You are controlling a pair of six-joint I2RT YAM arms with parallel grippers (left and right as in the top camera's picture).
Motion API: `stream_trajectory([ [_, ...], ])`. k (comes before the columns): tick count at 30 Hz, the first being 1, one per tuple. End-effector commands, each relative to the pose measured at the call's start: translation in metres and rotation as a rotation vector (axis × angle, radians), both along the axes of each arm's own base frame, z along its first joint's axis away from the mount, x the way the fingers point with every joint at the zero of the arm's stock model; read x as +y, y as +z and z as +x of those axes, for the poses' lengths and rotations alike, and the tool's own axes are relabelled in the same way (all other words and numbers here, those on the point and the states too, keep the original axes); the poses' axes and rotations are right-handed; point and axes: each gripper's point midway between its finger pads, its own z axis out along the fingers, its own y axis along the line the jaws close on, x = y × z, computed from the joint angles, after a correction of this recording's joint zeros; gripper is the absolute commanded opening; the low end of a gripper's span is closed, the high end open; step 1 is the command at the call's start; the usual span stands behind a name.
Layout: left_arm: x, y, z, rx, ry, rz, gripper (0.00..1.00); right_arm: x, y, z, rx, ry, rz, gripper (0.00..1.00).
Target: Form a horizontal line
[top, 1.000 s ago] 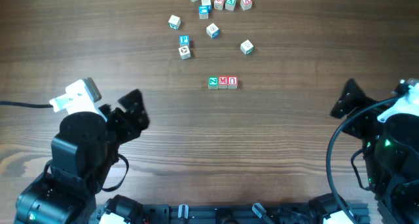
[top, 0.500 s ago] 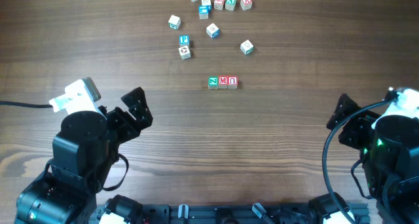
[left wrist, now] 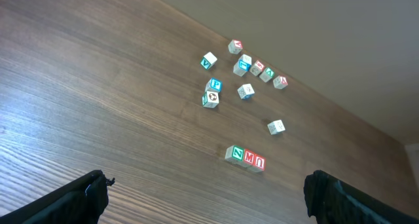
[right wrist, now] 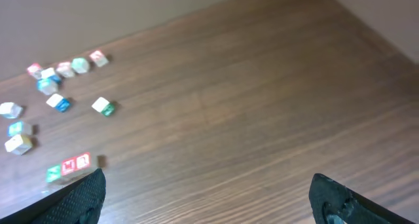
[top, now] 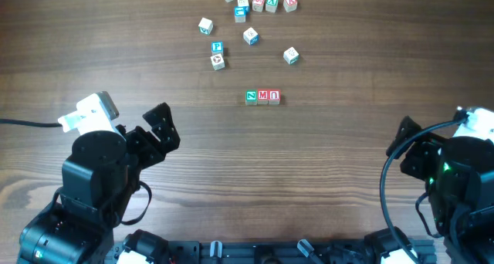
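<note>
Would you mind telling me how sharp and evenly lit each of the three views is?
Overhead: sharp and evenly lit across the table. Left wrist: crisp, the letters on the line readable. Right wrist: soft throughout, the loose cubes smeared, letters hard to read.

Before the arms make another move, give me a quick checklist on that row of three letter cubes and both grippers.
1. The row is straight and level: ok; N cube, M cube and arch-letter cube sit side by side in the overhead view.
2. No gaps between them: ok; none visible.
3. Nothing in the left gripper: ok; open, empty.
4. Nothing in the right gripper: ok; open, empty.
5. Grippers clear of the row: ok; both are well apart from it.
6. The loose cubes are clear of the row: ok; all lie apart from it.
</note>
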Motion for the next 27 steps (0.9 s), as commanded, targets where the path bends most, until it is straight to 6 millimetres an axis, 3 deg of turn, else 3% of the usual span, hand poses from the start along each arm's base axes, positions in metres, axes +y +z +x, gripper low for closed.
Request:
stream_trajectory([
  [1,0.002,0.000,0.001,-0.001,0.006,0.016,1.00,-0.015,0.004,-0.010,-0.027,-0.071,0.007,1.00],
  [4,0.002,0.000,0.001,-0.001,0.006,0.016,1.00,-0.027,0.018,-0.027,-0.114,-0.124,0.015,1.00],
  [9,0.002,0.000,0.001,-0.001,0.006,0.016,1.00,-0.025,0.045,-0.057,-0.358,-0.083,0.078,1.00],
  [11,0.002,0.000,0.001,-0.001,0.006,0.016,1.00,-0.023,0.052,-0.060,-0.451,-0.049,0.061,1.00],
  [14,0.002,0.000,0.001,-0.001,0.006,0.016,1.00,-0.008,0.058,-0.051,-0.606,0.069,-0.002,1.00],
  [18,0.002,0.000,0.001,-0.001,0.006,0.016,1.00,0.012,0.052,-0.030,-0.761,0.179,-0.023,1.00],
  [23,0.002,0.000,0.001,-0.001,0.006,0.016,1.00,0.030,0.035,-0.013,-0.940,0.286,-0.023,1.00],
  [27,0.002,0.000,0.001,-0.001,0.006,0.016,1.00,0.035,0.017,0.002,-0.964,0.310,-0.020,1.00],
])
